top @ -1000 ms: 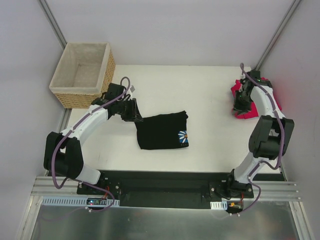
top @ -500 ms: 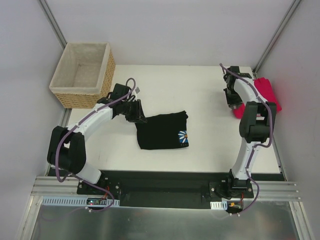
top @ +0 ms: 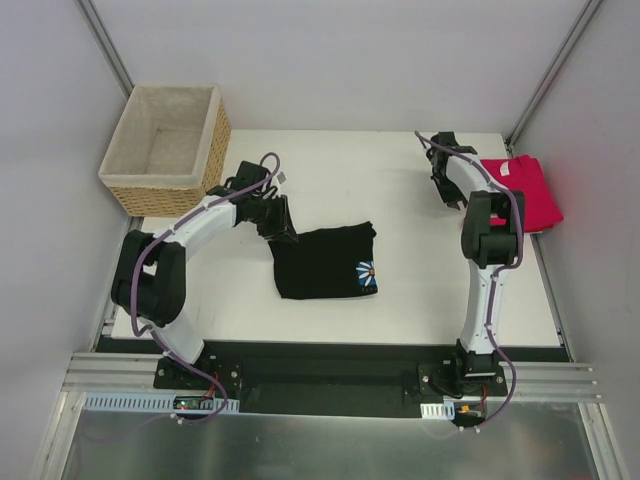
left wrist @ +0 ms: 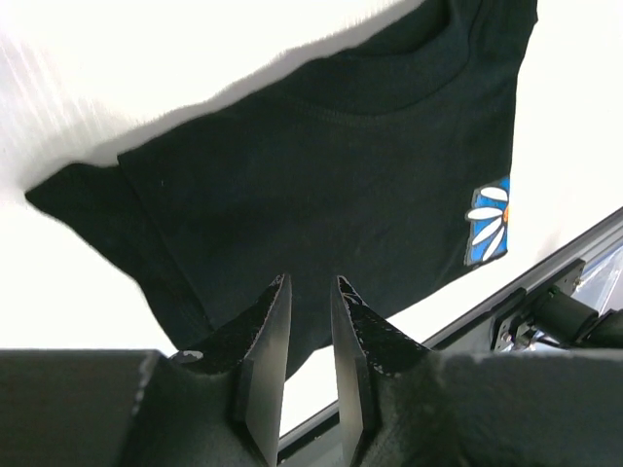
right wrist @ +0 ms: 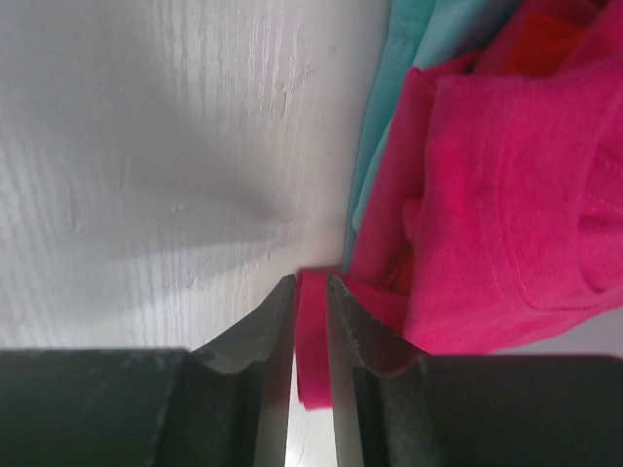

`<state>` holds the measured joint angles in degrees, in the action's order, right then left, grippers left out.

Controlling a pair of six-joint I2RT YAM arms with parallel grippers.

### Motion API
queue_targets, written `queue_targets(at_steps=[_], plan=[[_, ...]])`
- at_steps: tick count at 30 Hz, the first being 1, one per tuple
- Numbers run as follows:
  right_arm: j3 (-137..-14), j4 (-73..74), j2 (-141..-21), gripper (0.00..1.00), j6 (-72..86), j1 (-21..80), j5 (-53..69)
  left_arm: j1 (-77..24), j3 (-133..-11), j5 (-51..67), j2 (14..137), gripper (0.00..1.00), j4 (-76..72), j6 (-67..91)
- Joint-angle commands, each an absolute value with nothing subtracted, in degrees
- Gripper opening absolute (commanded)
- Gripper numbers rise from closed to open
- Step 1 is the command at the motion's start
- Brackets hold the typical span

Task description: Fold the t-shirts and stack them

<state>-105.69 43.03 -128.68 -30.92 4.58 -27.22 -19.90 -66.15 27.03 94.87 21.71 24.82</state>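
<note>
Nearest the arm bases, the black shirt (top: 322, 265) lies mid-bench, partly folded, with its daisy print at the right edge. The left pincer (left wrist: 311, 287) is part open above the shirt's left rim, so far as the wrist view shows. It has no hold yet. Once it grips, a sharp pull could slip the cloth out, or drag the fold open across the bench (top: 400, 190).

Farther back on the right, the right pincer (right wrist: 311, 282) is part open at a narrow lip of the pink shirt (top: 520, 190). Lifting by that lip may peel up one layer only and bunch the rest.

The right wrist view shows a teal cloth (right wrist: 384, 107) under the pink one, which could come along; I cannot make it out from overhead. Only the overhead view shows the basket (top: 218, 125) at the far left corner, and how well apart the two shirts lie.
</note>
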Motion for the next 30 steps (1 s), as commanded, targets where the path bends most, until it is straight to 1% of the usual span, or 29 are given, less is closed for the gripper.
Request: queue_targets(at_steps=[1, 10, 14, 23, 30], plan=[[-109.24, 42.54, -131.83, 0.22, -34.36, 4.22, -31.9, -20.21, -70.39, 29.44, 97.64, 0.23, 21.27, 24.96], [-114.96, 41.31, -137.98, 0.22, -36.3, 2.29, -34.36, -20.04, -77.86, 31.81, 104.15, 0.22, 22.06, 24.26], [-116.37, 40.43, -139.66, 0.23, -37.7, 1.85, -35.59, -19.78, -79.01, 32.69, 105.82, 0.22, 22.24, 24.26], [-117.42, 39.99, -142.12, 0.24, -39.11, 1.32, -37.44, -18.63, -80.68, 34.63, 108.45, 0.22, 22.32, 23.82], [-118.04, 41.75, -142.73, 0.27, -39.64, 1.14, -37.18, -17.76, -82.26, 35.95, 107.32, 0.22, 22.24, 24.17]])
